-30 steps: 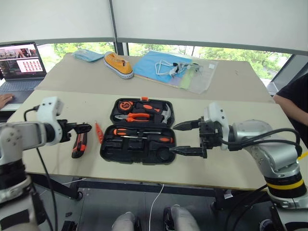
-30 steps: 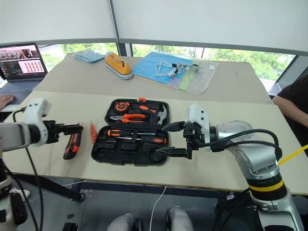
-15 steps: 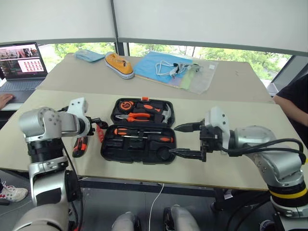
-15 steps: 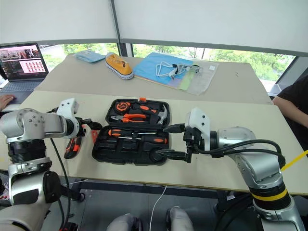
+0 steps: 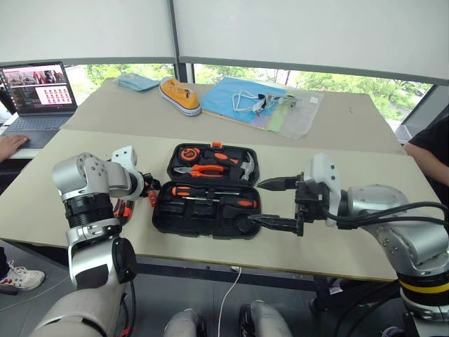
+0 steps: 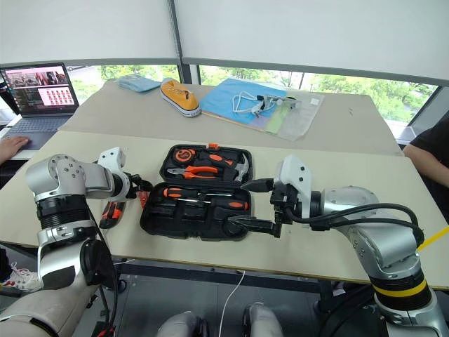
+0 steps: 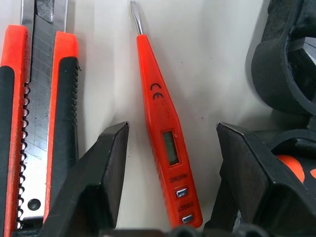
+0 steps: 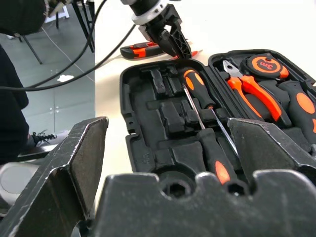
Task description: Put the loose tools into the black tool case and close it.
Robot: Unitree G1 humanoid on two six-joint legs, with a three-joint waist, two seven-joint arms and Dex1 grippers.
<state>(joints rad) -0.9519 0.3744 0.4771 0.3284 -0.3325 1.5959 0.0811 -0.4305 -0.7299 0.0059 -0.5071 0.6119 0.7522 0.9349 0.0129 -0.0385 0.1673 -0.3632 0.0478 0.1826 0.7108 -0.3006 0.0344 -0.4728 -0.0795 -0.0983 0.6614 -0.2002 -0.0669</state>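
The black tool case (image 5: 182, 214) lies open in the middle of the near table. Two long screwdrivers (image 5: 210, 192) with orange-black handles rest in its front half. Left of the case, the slim orange screwdriver (image 7: 165, 133) lies flat on the table, with the orange-black utility knife (image 7: 29, 123) beside it. My left gripper (image 7: 173, 129) is open and points down, one finger on each side of the slim screwdriver, with gaps on both sides. My right gripper (image 5: 270, 203) is open and holds nothing; it hovers at the case's right edge.
Orange-handled pliers (image 5: 200, 170), a hammer (image 5: 242, 167) and a round tape measure (image 5: 185, 152) sit in the case's far half. Left of the back table is a laptop (image 5: 35, 88), and on the table are a yellow shoe (image 5: 179, 95) and a blue folder (image 5: 245, 102). A person's hand (image 5: 10, 144) rests at the far left.
My left gripper has swung right towards the case and come down over the slim orange screwdriver. The right gripper has stayed where it was. The tools have not moved.
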